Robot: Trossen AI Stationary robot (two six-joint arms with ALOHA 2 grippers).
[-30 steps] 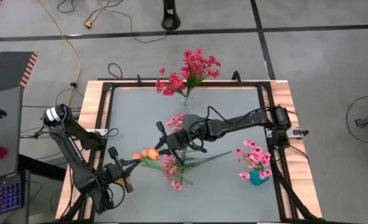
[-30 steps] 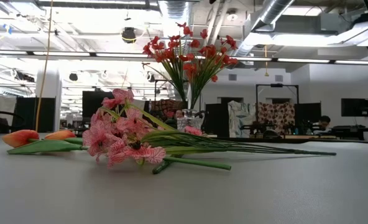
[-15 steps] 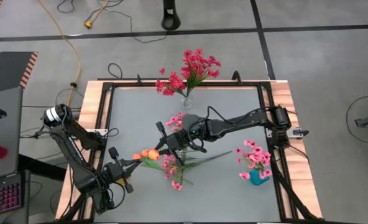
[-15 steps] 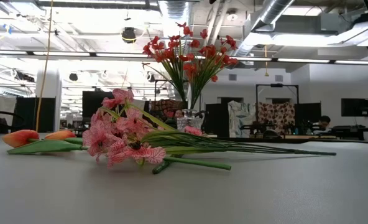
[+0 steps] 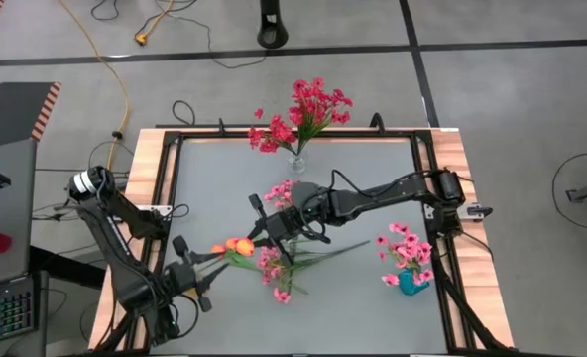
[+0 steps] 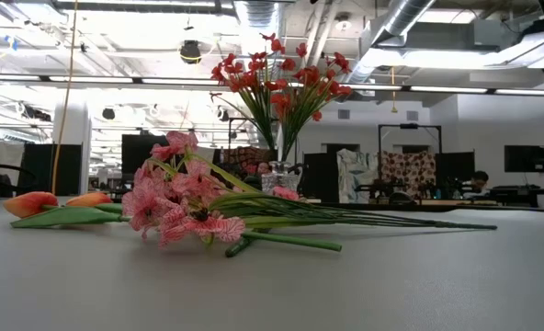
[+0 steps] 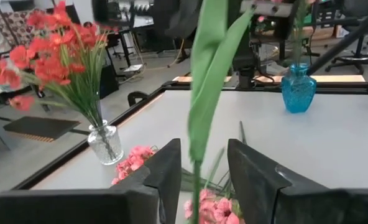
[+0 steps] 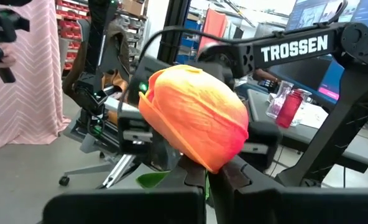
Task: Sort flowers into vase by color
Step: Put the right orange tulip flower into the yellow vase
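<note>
At mid-table the right pincer (image 5: 257, 236) is clamped on an orange tulip (image 5: 238, 244); the left pincer (image 5: 188, 264), partly open, straddles its green leaf (image 7: 204, 93). Two vases hold sprays: glass vase (image 5: 297, 162), blue vase (image 5: 410, 283). Stem count unclear.

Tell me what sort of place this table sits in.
Most likely a robotics lab or workshop in an open industrial hall. Bare ceiling ducts run overhead, desks with monitors stand behind the table, and cables trail over the grey floor.
</note>
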